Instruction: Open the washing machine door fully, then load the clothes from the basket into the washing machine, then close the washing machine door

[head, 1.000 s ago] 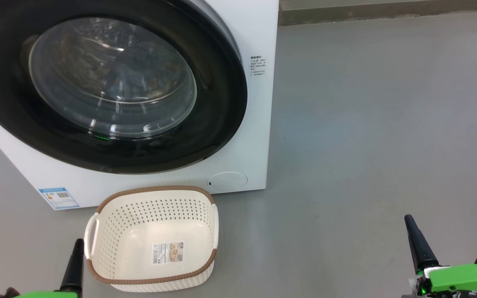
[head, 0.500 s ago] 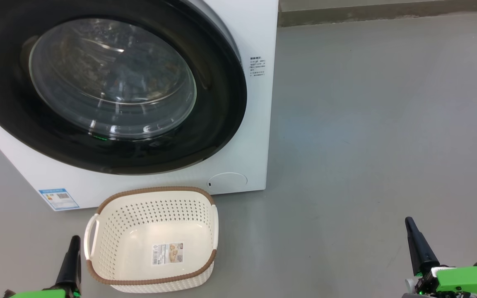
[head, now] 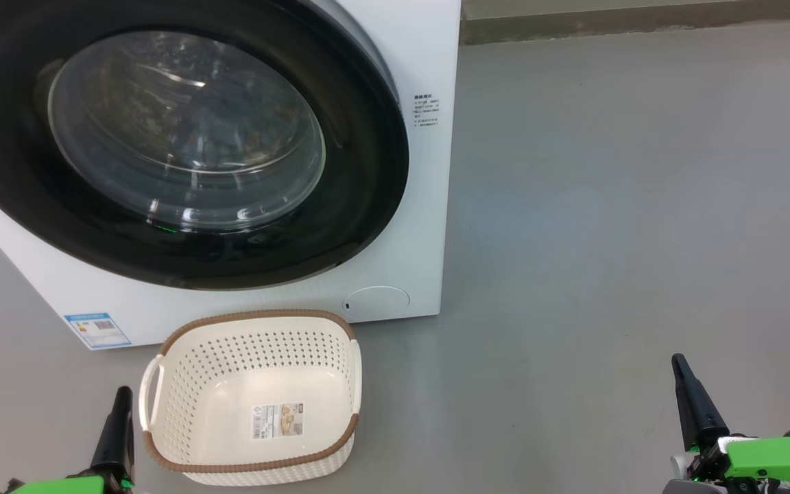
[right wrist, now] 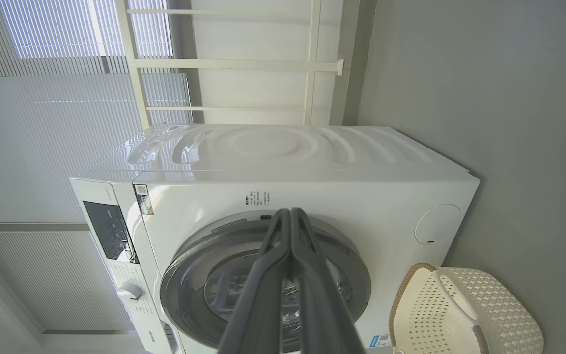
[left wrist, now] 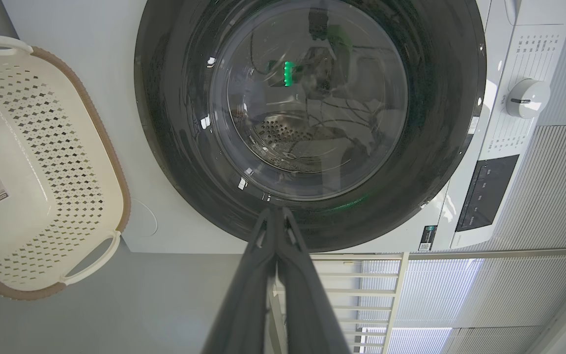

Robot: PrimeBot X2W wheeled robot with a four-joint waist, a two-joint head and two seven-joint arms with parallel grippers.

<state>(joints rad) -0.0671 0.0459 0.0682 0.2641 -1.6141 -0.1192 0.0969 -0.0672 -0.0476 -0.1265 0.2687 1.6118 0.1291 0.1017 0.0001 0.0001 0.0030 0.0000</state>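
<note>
My left gripper [head: 123, 392] and right gripper [head: 677, 360] are both pinched together, holding nothing. The basket [head: 256, 313] sits just right of the left gripper. The washing machine door [head: 182, 130] stands closed ahead of it, well left of the right gripper.

Bare floor [head: 607, 240] right of basket [head: 258, 314]; washing machine door [head: 367, 171] shut.
</note>
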